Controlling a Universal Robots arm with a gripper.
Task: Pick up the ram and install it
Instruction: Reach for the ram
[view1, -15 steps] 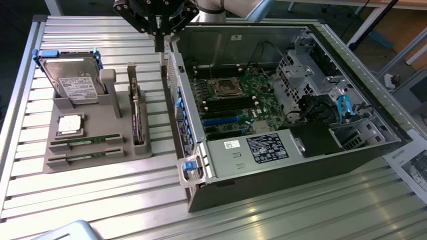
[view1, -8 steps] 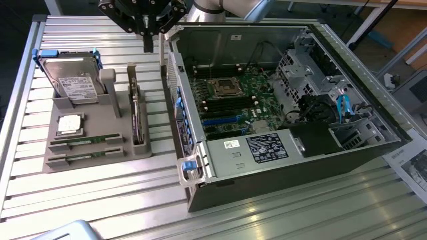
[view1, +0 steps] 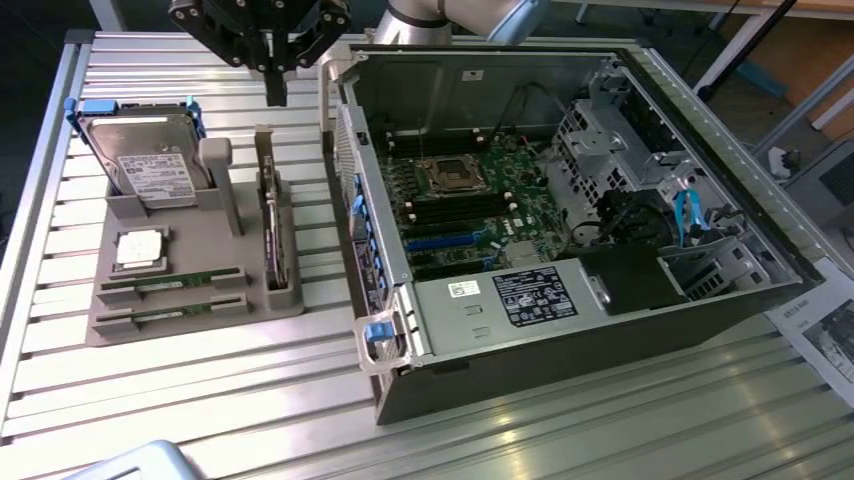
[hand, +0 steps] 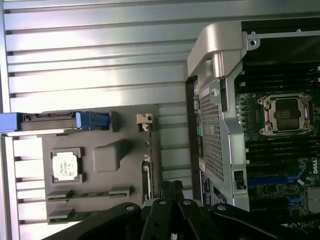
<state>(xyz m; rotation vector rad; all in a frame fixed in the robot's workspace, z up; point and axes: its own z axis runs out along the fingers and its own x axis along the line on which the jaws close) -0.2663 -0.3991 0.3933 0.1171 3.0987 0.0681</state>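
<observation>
**Closed gripper above the parts holder**

The gripper (view1: 276, 98) has its fingers (view1: 276, 85) pressed together, holding nothing. Just below the fingertips stands the expansion card (view1: 274, 225), upright in the grey holder (view1: 187, 328). Toward the exterior view's left of the fingers lies the hard drive (view1: 144, 160), with the processor chip (view1: 139, 248) beyond it. Farthest from the fingers, two ram sticks (view1: 174, 283) rest in the holder's slots. On the exterior view's right of the fingers, the open computer case (view1: 561, 360) shows its motherboard (view1: 481, 200).

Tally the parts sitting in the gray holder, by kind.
hard drive: 1
processor chip: 1
ram sticks: 2
expansion card: 1
Total: 5
</observation>
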